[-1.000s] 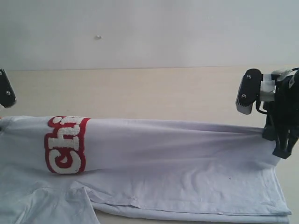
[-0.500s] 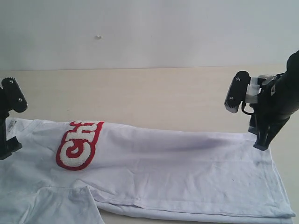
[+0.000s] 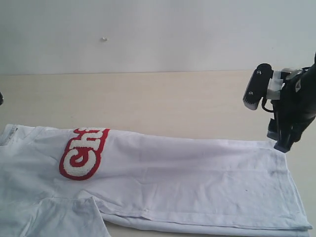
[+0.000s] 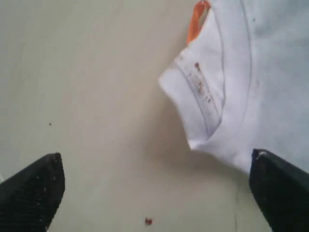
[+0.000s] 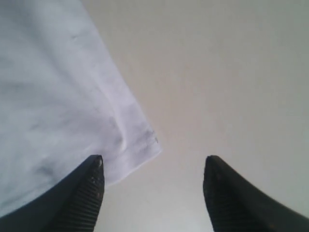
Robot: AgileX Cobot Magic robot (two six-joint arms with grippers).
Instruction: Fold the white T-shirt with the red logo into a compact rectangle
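Your right arm [image 3: 294, 98] stands at 3 o'clock in the exterior view. Its wrist is bent so that the right gripper [image 3: 277, 140] points down at the table [image 3: 148, 98], just over the far corner of the white T-shirt [image 3: 197, 182]. In the right wrist view its jaws are spread wide and hold nothing. One finger [image 5: 82, 198] overlaps the shirt's hem corner, but you cannot tell whether it touches the cloth.

Your left arm [image 3: 1, 98] is almost entirely cut off in the exterior view, with only a dark sliver showing at the 9 o'clock edge. In the left wrist view the left gripper [image 4: 154, 193] is also wide open and empty. It hangs over bare table just beside the shirt's ribbed neck, where the orange tag [image 4: 197, 21] sticks out. A tiny red speck [image 4: 148, 221] lies on the table between the fingertips.

The T-shirt lies on the table doubled lengthwise into a long band, running from the 9 o'clock edge to about 4 o'clock. The frame cuts off its near edge and one sleeve at 6 to 7 o'clock. The red logo [image 3: 84, 153] sits at 8 o'clock. Only "Ch" reads clearly, because the rest wraps out of sight over the fold.
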